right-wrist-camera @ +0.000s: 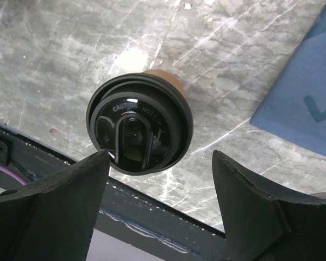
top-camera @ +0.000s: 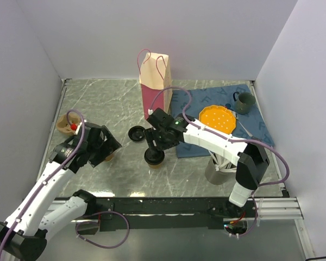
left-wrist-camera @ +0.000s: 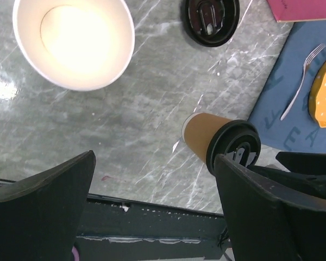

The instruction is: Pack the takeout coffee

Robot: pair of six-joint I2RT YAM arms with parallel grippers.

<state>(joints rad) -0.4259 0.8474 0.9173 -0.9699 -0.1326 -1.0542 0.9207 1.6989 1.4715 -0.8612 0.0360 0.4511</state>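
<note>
The takeout coffee (top-camera: 154, 157), a brown paper cup with a black lid, stands near the table's middle front. It also shows in the left wrist view (left-wrist-camera: 224, 142) and in the right wrist view (right-wrist-camera: 139, 124). My right gripper (top-camera: 155, 143) is open just above and behind it, and the lid sits ahead of the open fingers (right-wrist-camera: 160, 179). My left gripper (top-camera: 110, 145) is open and empty (left-wrist-camera: 155, 163), over an open brown cup with a cream inside (left-wrist-camera: 73, 42). The tall paper bag (top-camera: 155, 81) stands upright at the back. A loose black lid (top-camera: 136, 134) lies left of the right gripper.
A blue mat (top-camera: 206, 103) at the right holds an orange plate (top-camera: 218, 119), a fork (left-wrist-camera: 299, 81) and a green mug (top-camera: 244, 102). A grey container (top-camera: 217, 167) stands near the right arm. A brown cup carrier with a red thing (top-camera: 65, 124) sits at the far left.
</note>
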